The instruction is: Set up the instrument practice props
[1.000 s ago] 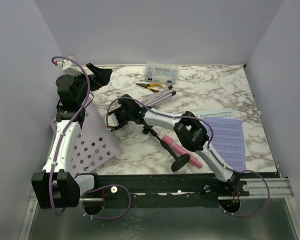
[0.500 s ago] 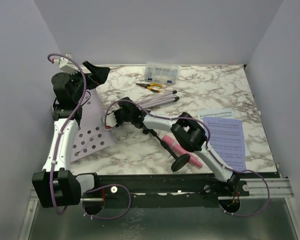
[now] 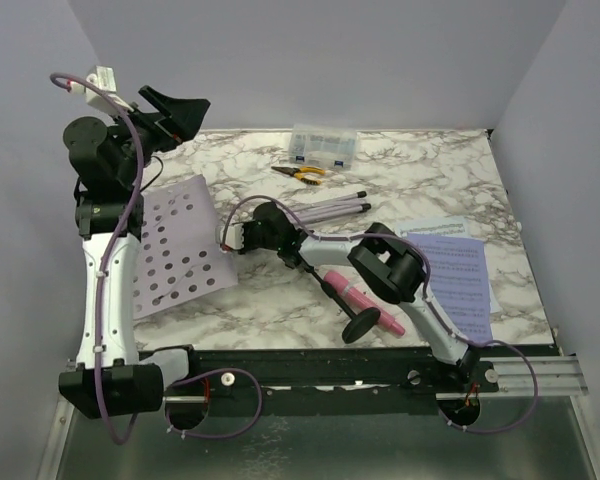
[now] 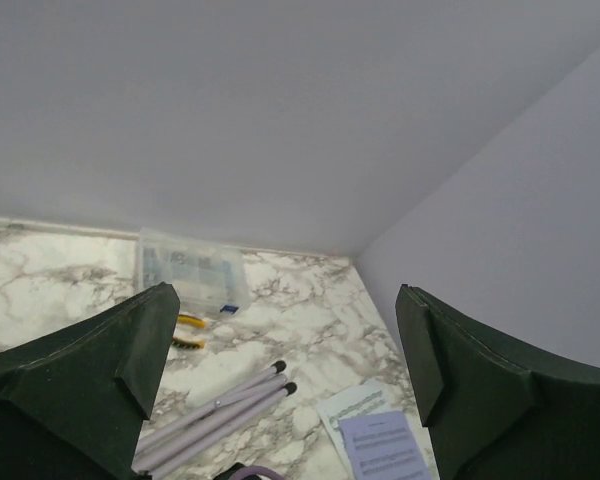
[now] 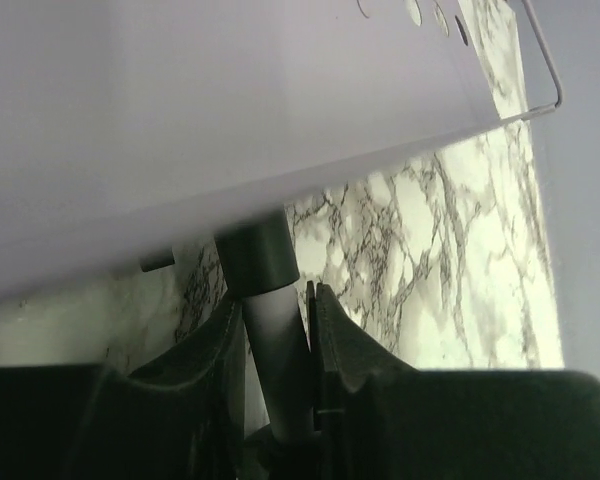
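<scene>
Left end effector (image 3: 180, 108): 2 fingers apart, empty, above the counter's (image 3: 430, 170) back-left corner. Right end effector (image 3: 245, 238): clamped on tripod pole (image 5: 277, 335) (beneath the perforated plate (image 3: 175, 240)).

The table (image 3: 430, 170) is overlooked from behind the arms. Far beyond the left gripper (image 4: 285, 300) the tripod (image 4: 215, 415) is seen, shared overhead; the plate (image 5: 230, 100) is viewed close above the right gripper (image 5: 277, 340).

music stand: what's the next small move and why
Probably raise the right end effector to tip the music stand upright: it is shut on the post just under the plate, the tripod legs lie low over the table, and the left end effector is open.
</scene>
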### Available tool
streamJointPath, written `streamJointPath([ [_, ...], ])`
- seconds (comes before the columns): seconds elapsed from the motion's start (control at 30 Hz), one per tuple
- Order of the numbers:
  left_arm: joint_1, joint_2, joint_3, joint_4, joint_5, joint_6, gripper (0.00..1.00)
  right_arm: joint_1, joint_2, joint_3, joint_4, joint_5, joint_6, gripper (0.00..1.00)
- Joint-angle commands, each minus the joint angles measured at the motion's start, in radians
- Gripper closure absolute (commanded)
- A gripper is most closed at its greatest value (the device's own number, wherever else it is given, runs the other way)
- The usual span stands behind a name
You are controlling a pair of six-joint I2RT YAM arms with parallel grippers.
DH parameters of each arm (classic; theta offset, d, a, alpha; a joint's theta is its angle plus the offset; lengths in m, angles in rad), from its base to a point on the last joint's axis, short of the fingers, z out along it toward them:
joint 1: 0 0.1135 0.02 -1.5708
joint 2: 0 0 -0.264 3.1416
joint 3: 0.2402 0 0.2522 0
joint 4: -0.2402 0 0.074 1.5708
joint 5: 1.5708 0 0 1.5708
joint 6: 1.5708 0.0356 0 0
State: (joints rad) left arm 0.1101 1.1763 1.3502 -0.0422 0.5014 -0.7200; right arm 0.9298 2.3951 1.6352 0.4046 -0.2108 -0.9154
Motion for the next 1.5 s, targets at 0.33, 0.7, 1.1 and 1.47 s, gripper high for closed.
streamJointPath([
  [0.33,0.004,-0.163,0.228,-0.236,0.124,-0.06,0.01,-0.104,-0.297,-0.159,0.618,0.078,0.562,1.0],
  [0.7,0.004,-0.291,0.253,-0.574,-0.167,0.123,0.01,-0.165,-0.429,-0.212,0.692,0.069,0.613,1.0],
  [1.1,0.003,-0.349,0.364,-0.675,-0.31,0.146,0.01,-0.239,-0.518,-0.155,0.702,0.28,0.789,1.0],
  [1.47,0.003,-0.432,-0.135,-0.409,-0.068,-0.01,0.01,-0.282,-0.651,-0.168,0.749,0.303,0.996,1.0],
])
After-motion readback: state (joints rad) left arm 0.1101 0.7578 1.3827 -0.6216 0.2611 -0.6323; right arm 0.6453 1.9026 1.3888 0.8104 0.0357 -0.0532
